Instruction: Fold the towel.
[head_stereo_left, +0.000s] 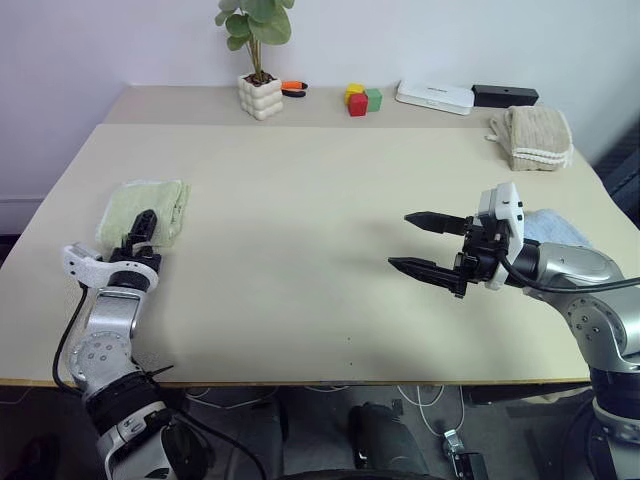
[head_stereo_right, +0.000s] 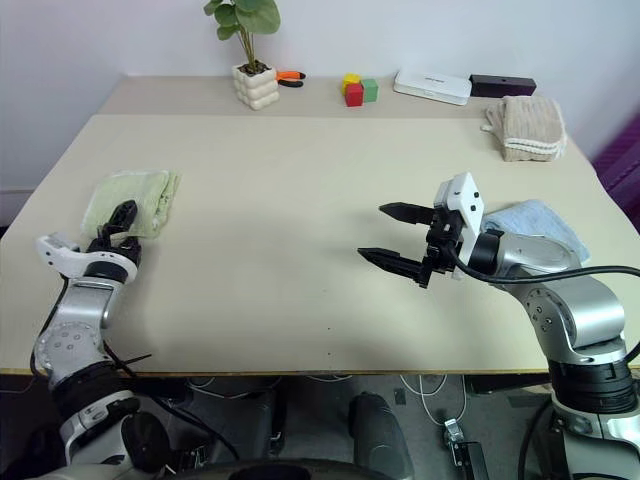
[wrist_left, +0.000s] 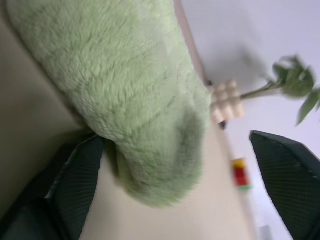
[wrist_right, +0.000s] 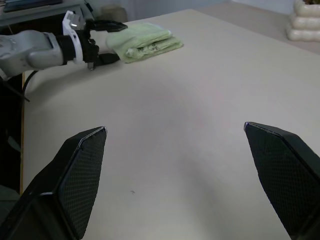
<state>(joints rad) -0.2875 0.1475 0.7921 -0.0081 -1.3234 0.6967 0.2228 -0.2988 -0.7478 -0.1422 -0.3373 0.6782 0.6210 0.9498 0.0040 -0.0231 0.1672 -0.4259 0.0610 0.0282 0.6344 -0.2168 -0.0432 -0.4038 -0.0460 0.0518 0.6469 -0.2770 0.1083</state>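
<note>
Smooth beige table (head_stereo_left: 300, 250); fluffy folded green towel (head_stereo_left: 145, 210); both claws spread, left claw (head_stereo_left: 140, 232), right claw (head_stereo_left: 420, 243)

On my feed a potted plant (head_stereo_left: 258, 60) stands at the far edge of the table (head_stereo_left: 300, 250), with coloured blocks (head_stereo_left: 362, 99), a white box (head_stereo_left: 434, 96) and a black box (head_stereo_left: 504, 95) alongside. I see a beige folded towel (head_stereo_left: 533, 137) at the far right and a light blue towel (head_stereo_right: 535, 222) nearer.

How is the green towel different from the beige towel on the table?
The green towel is light green and lies near the table's left edge, right at the left claw. The beige towel is tan with white trim and sits at the far right, away from both claws. Both are folded.
</note>
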